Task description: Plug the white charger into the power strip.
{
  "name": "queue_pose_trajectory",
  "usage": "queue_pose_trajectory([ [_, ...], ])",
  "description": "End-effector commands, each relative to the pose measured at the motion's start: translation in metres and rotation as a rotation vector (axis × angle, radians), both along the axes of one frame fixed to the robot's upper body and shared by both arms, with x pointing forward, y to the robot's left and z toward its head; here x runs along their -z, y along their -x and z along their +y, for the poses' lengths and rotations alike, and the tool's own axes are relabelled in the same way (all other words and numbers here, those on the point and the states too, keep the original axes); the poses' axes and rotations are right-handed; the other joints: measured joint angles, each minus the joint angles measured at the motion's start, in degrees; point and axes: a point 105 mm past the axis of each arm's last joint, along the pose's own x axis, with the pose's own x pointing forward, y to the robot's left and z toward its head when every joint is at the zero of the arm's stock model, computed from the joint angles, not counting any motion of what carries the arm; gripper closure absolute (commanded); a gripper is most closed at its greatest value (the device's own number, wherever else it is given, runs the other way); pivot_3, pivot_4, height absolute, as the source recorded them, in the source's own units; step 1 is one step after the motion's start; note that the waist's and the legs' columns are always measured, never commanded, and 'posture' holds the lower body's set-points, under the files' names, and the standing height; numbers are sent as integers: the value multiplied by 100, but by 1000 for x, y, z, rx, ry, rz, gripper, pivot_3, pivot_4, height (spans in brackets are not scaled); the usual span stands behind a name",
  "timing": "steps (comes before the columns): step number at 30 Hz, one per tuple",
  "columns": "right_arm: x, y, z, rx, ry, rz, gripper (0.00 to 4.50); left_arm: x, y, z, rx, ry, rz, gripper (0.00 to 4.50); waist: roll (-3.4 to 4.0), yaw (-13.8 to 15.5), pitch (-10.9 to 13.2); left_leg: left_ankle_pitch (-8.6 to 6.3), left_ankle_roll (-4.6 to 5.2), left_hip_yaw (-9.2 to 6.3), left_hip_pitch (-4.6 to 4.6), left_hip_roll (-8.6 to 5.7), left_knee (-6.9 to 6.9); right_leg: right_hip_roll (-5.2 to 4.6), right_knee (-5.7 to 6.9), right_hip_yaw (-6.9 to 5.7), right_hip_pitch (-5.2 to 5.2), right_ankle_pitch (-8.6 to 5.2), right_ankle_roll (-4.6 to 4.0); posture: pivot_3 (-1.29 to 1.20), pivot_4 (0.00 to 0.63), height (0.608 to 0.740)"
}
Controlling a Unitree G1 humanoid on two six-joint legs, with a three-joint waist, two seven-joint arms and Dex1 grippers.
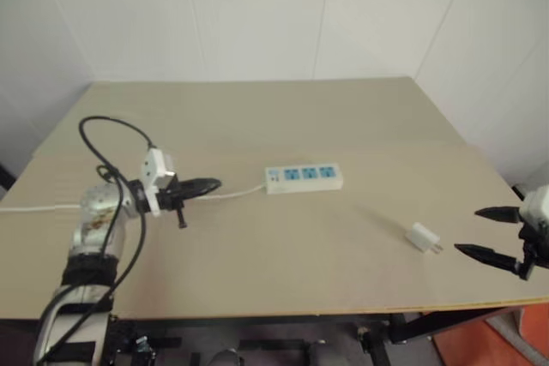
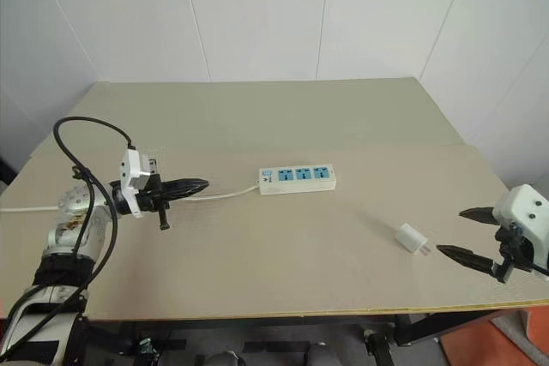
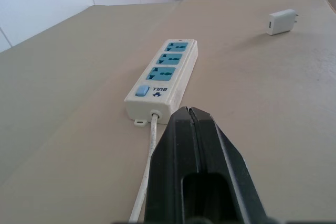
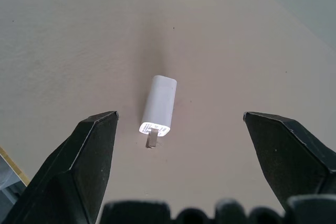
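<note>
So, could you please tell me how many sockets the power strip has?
3. They sit in one row on the power strip: one beside the switch at the cord end, one in the middle, one at the far end. All stand empty; none seem hidden.

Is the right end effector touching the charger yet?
Apart. The right wrist view shows the charger lying on the table between the open right end effector, with bare tabletop either side.

Bare table point(image 1: 283, 246) btwn right hand point(image 1: 477, 231) & white charger point(image 1: 424, 237); power strip point(image 1: 304, 177) sits well apart.
</note>
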Motion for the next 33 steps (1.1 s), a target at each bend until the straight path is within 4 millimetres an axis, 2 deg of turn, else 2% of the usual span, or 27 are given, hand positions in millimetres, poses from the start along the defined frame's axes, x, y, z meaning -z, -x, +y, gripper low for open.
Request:
queue_pose_trajectory([
  [1, -11, 10, -3, 28, 16, -41, 0, -3, -5, -4, 0, -2, -28, 4486, 0, 11, 0, 0, 0, 1, -2, 0, 0, 0, -1, 0, -1, 0, 0, 0, 150, 740],
  [3, -12, 14, -3, 38, 16, -49, 0, -4, -6, -5, 11, 14, -9, 4486, -3, 32, -1, 0, 0, 0, -4, -1, 1, 0, -1, 0, -2, 0, 1, 0, 150, 740],
  [6, -13, 17, -3, 52, 18, -67, 0, -4, -9, -5, 25, 25, 43, 3978, -3, 32, 0, 0, 0, 1, -4, -2, 5, -1, 3, 1, -1, 0, 1, 0, 150, 740],
  [14, -13, 25, -4, 63, 35, -56, 0, 2, -12, -9, 36, 17, 24, 1444, -3, 0, -1, 0, 0, 1, -3, -1, 3, 1, -1, 1, 1, 0, 2, 0, 150, 740],
  [18, -12, 25, -3, 59, 35, -51, 0, 5, -20, -11, -6, 9, -16, 133, -4, 7, -1, 0, 0, 0, 0, -1, 3, 0, 2, 1, 2, 0, 1, 0, 150, 740],
  [22, -13, 20, -1, 49, 34, -50, 0, 17, -35, -21, -41, -24, -18, 29, -6, 28, -3, 0, 0, 1, 2, -4, 5, 0, 0, 1, 6, 1, 2, 0, 150, 740],
  [26, -17, 19, 11, -1, 47, -44, 0, 35, -50, -39, -78, -171, -30, 29, -8, 65, -2, 0, 0, 0, -4, -6, 4, 0, -5, 1, 5, 1, 3, 0, 150, 740],
  [28, -25, 16, 23, -26, 67, -81, 0, 44, -62, -47, -135, -271, -22, 29, -10, 79, -1, 0, 0, 0, -5, -7, 4, 0, -6, 1, 3, 1, 4, 0, 150, 740],
  [30, -32, 10, 36, -32, 75, -120, 0, 53, -64, -57, -117, -347, -15, 29, -10, 76, -1, 0, 0, -1, -6, -8, 5, 0, -3, 2, 3, 2, 6, 0, 150, 740],
  [33, -39, -1, 59, -37, 53, -188, 0, 50, -74, -73, -178, -282, 19, 29, -12, 81, -2, 0, 0, -2, -6, -8, 6, 0, -1, 2, 3, 3, 6, 0, 150, 740],
])
